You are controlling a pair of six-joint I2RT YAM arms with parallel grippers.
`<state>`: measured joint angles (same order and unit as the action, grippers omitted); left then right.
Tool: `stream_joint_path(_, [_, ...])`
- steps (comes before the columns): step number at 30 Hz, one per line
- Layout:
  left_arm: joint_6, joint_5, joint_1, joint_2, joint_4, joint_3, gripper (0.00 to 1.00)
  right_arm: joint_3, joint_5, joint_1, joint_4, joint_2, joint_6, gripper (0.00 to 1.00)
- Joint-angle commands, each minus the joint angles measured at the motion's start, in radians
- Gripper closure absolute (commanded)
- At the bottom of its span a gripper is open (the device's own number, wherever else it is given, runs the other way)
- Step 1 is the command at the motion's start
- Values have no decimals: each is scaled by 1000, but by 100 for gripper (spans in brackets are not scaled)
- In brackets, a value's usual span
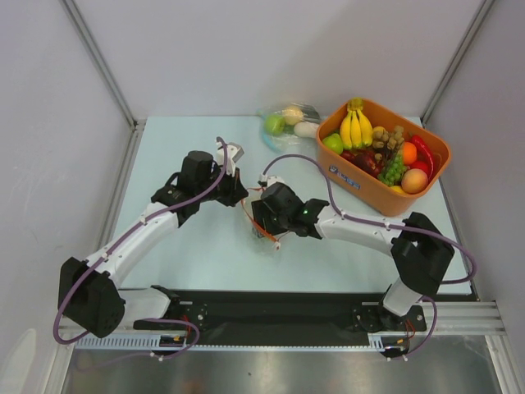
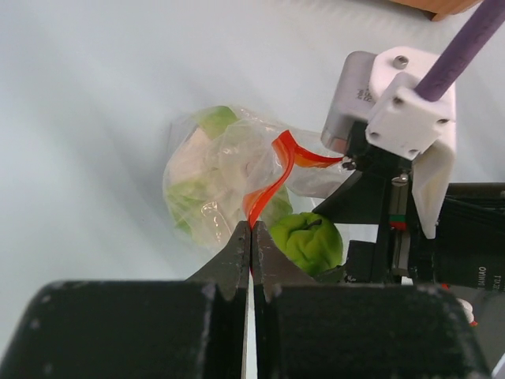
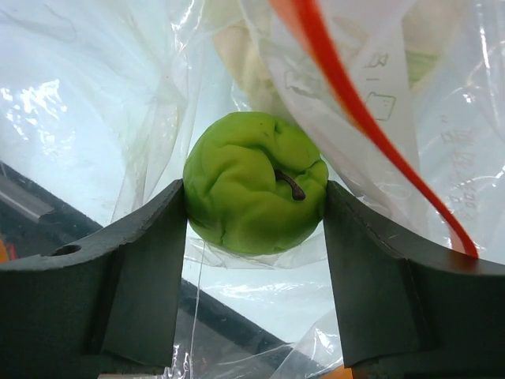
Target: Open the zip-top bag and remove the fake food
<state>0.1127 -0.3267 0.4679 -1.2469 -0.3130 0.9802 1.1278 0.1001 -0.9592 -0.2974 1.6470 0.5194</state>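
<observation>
Left fingers (image 2: pixel 230 264) pinched together, right fingers (image 3: pixel 142 268) clamped wide.

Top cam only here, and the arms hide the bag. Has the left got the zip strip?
Observer: Yes. Left gripper is shut on the orange-red zip strip of the zip-top bag.
Operator: Right one?
Observer: Right gripper is closed on a green fruit, one finger touching each side.
Operator: Anything in the bag?
Observer: White and pale green pieces show through the plastic.
</observation>
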Motion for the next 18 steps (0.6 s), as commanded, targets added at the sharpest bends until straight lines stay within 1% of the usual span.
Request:
stream_joint_path(1, [-2, -15, -9, 12, 29, 3, 100, 7, 70, -1, -34, -62, -19, 58])
stream_joint_path(6, [-1, -35, -9, 4, 28, 8, 100, 9, 156, 7, -51, -127, -22, 57])
stream_joint_path(9, [-4, -38, -8, 7, 29, 5, 100, -9, 211, 10, -28, -174, -16, 57])
stream_joint_path(14, [-4, -45, -2, 6, 31, 2, 100, -40, 205, 37, 40, -237, 10, 57])
stream_joint_path(18, [-5, -40, 0, -3, 28, 5, 100, -23, 173, 46, 47, -272, 2, 58])
